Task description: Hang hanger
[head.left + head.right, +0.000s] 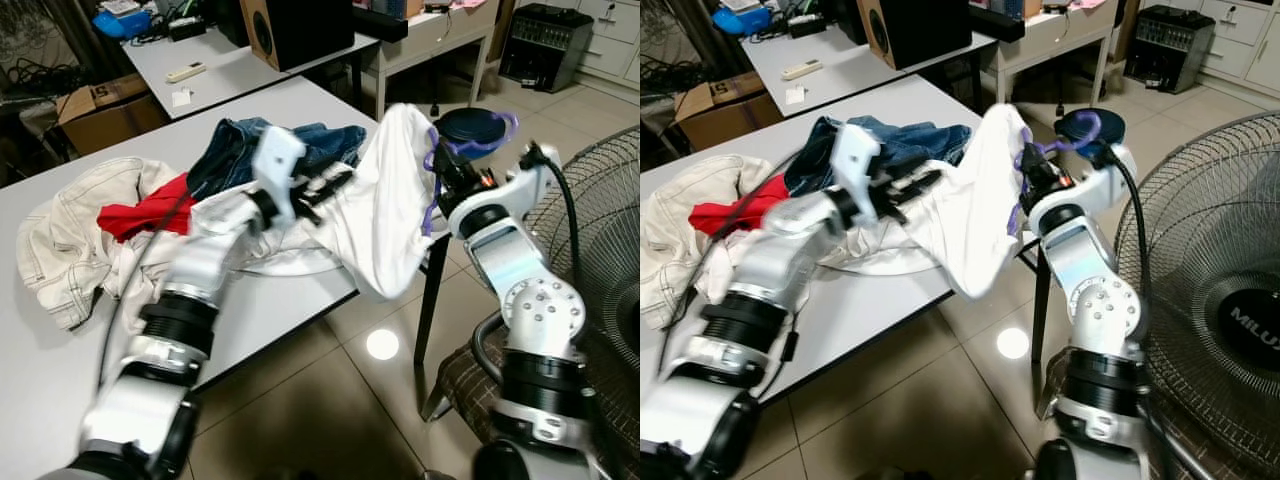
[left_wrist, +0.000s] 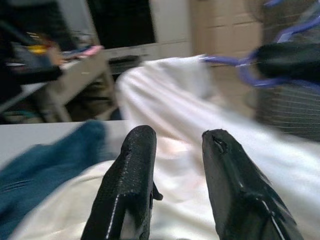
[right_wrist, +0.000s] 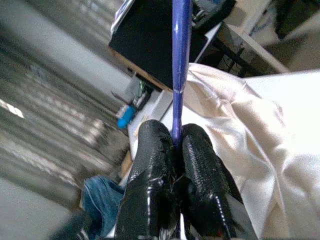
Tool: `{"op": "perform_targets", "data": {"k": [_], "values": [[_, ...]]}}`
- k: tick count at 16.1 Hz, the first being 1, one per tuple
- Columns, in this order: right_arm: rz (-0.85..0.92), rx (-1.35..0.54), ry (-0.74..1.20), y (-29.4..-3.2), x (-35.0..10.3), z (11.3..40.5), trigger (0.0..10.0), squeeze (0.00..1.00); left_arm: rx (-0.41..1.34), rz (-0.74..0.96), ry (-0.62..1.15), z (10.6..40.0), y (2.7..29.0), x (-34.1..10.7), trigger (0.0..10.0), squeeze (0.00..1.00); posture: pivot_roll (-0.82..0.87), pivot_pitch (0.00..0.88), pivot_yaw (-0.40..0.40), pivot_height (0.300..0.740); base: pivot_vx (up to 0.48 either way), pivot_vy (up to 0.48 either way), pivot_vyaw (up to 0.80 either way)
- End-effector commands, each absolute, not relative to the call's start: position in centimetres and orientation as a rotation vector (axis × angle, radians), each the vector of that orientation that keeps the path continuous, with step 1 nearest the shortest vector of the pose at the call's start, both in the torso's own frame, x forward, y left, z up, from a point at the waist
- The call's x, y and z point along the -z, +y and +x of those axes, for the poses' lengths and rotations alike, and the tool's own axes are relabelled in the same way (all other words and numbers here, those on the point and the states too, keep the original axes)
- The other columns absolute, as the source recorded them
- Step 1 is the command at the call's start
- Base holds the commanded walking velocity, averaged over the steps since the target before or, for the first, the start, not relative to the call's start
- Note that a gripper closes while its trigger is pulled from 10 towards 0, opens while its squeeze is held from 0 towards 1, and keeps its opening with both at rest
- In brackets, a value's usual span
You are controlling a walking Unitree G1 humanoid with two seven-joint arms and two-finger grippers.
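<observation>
Right of centre in the head view, our right gripper (image 3: pixel 172 150) pinches the purple hanger (image 3: pixel 179 60) so the white garment (image 1: pixel 385 200) drapes off the table (image 1: pixel 270 310) edge. Our left gripper (image 2: pixel 175 150), fingers apart, hovers over the cloth, probably to steady it.

i see the purple hanger (image 1: pixel 432 190) at about two o'clock from the table's middle, off its far right corner. its thin plastic rod (image 3: pixel 179 60) runs up from between black fingertips, and the white garment (image 1: pixel 385 215) draped on it hangs past the table edge.
</observation>
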State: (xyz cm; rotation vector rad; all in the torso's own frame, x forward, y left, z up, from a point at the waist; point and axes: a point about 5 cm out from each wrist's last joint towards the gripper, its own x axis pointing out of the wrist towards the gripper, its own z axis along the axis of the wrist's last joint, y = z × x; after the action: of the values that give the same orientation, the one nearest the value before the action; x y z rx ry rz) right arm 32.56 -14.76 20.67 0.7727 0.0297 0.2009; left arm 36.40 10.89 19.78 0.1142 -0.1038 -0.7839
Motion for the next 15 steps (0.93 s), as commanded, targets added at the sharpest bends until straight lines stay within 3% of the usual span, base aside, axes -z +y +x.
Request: {"op": "perform_targets", "data": {"k": [1,3,8,10,12,13,15], "values": [[0.7,-0.263,0.018,-13.8,-21.5,32.2,10.0,0.0,0.731,0.132,-0.125,36.6,12.2,-20.7,10.0,0.0,-0.09,0.0,0.152,0.74,0.0,0.0,0.0],[0.502,-0.344,0.044,-14.0,-22.4,30.6,10.0,0.0,0.679,0.198,-0.095,35.7,15.0,-21.2,10.0,0.0,-0.08,0.0,0.139,0.74,0.0,0.0,0.8],[0.33,-0.441,0.014,-15.1,-24.3,27.3,10.0,0.0,0.652,0.21,-0.08,33.1,16.2,-20.0,10.0,0.0,-0.08,0.0,0.121,0.74,0.0,0.0,0.77],[0.266,-0.496,-0.082,-16.1,-27.4,25.5,10.0,0.0,0.577,0.167,-0.051,31.2,16.7,-18.6,10.0,0.0,-0.09,0.0,0.103,0.74,0.0,0.0,0.66],[0.255,-0.591,-0.126,-15.7,-28.8,24.6,10.0,0.0,0.537,0.142,-0.043,30.7,17.0,-18.4,10.0,0.0,-0.09,0.0,0.092,0.74,0.0,0.0,0.8],[0.24,-0.73,-0.165,-15.0,-29.9,23.3,10.0,0.0,0.526,0.135,-0.036,30.1,17.3,-18.6,10.0,0.0,-0.08,0.0,0.081,0.74,0.0,0.0,0.8],[0.19,-0.868,-0.181,-14.4,-31.0,22.0,10.0,0.0,0.602,0.106,-0.056,29.1,17.3,-19.7,10.0,0.0,-0.08,0.0,0.073,0.74,0.0,0.0,0.8]]}}
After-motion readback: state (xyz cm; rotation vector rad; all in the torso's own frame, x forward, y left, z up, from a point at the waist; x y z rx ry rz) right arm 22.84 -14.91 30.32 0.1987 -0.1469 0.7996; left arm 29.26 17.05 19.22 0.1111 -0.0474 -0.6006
